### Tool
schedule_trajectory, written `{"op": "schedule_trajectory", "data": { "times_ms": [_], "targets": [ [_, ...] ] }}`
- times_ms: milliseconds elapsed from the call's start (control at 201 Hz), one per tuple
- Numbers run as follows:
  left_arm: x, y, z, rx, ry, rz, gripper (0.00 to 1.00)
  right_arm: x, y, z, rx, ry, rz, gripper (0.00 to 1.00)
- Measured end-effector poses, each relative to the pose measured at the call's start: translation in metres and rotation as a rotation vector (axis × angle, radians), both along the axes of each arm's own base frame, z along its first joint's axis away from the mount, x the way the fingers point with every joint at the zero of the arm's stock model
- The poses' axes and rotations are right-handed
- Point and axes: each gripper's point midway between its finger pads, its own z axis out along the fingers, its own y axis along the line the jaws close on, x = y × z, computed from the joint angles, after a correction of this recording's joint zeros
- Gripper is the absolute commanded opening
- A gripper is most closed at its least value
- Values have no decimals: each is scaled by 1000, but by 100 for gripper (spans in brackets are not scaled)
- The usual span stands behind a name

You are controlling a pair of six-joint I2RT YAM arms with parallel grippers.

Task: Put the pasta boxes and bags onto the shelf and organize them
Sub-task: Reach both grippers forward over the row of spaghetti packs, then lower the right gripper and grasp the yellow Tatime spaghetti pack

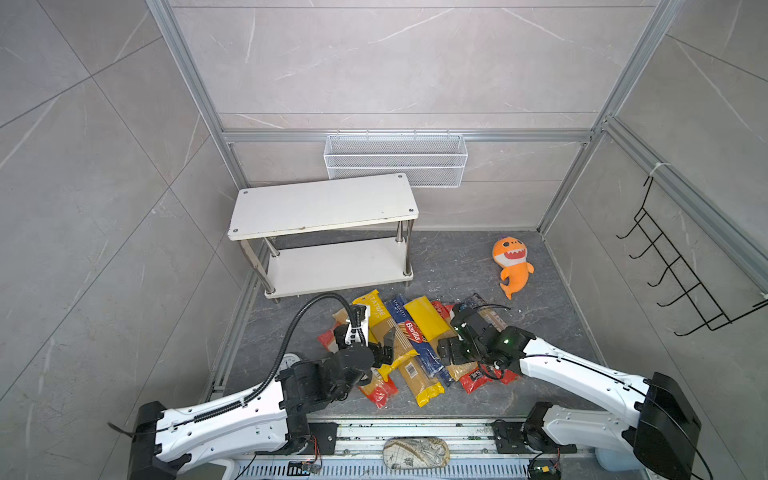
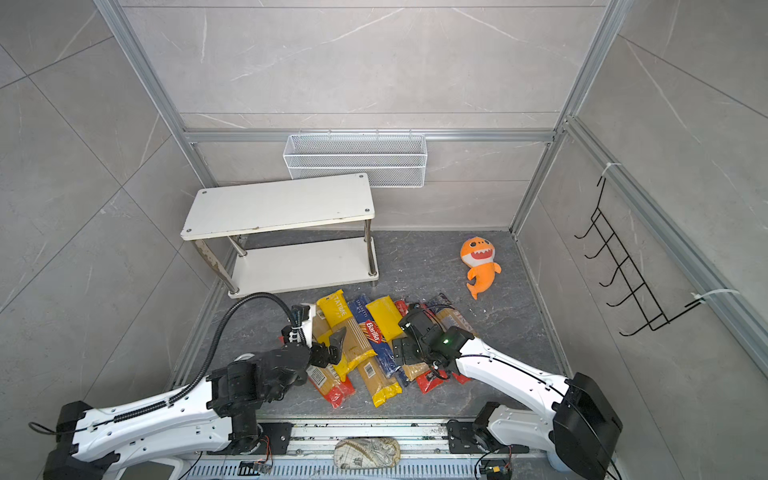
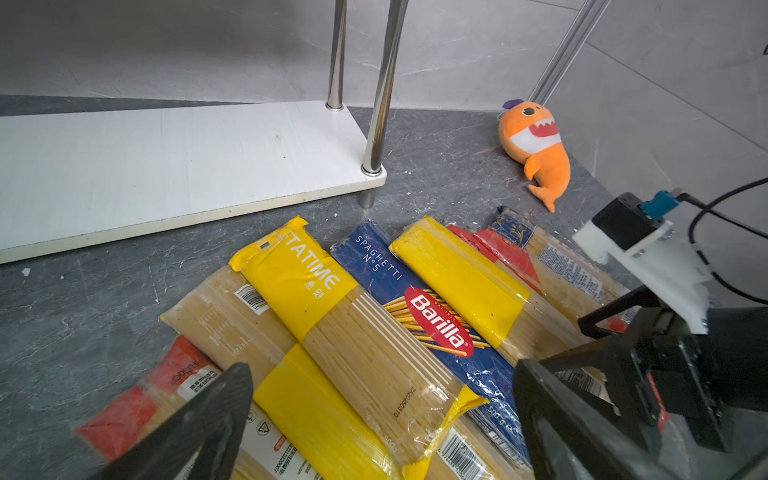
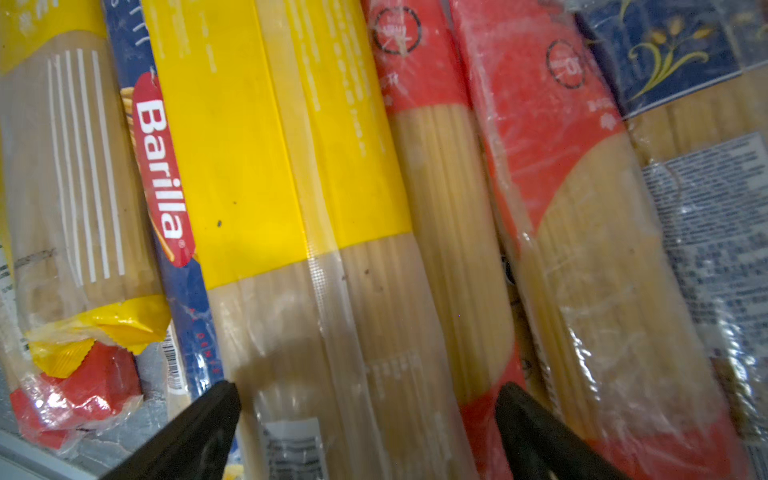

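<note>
2 released, empty pincers (left gripper (image 3: pixel 382 368), right gripper (image 4: pixel 368 388)) hung over pasta packs (image 1: pixel 415 332); picking called for clamping 1, bound for the 11 o'clock shelf (image 1: pixel 324 208).

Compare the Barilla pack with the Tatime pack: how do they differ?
The Barilla pack is dark blue with a red oval logo; the Tatime pack is clear with yellow ends. The Tatime pack rests on a clear pack; the Barilla pack is partly covered by a plain yellow pack. Both are long, narrow and lie flat, roughly parallel.
</note>
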Motion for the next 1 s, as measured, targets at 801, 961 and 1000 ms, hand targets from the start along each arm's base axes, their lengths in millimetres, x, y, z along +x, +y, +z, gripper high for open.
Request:
{"op": "schedule_trajectory", "data": {
  "times_ms": [801,961,1000],
  "targets": [
    [-13,25,-13,85,79,-6,100,13,18,-19,-90,-11,20,52],
    [-14,37,-10,76,80,28,100,14,26,-18,-58,-10,25,39],
    [-14,40,-9,72,81,36,100,14,27,-18,-48,-9,24,35]
  ]
}}
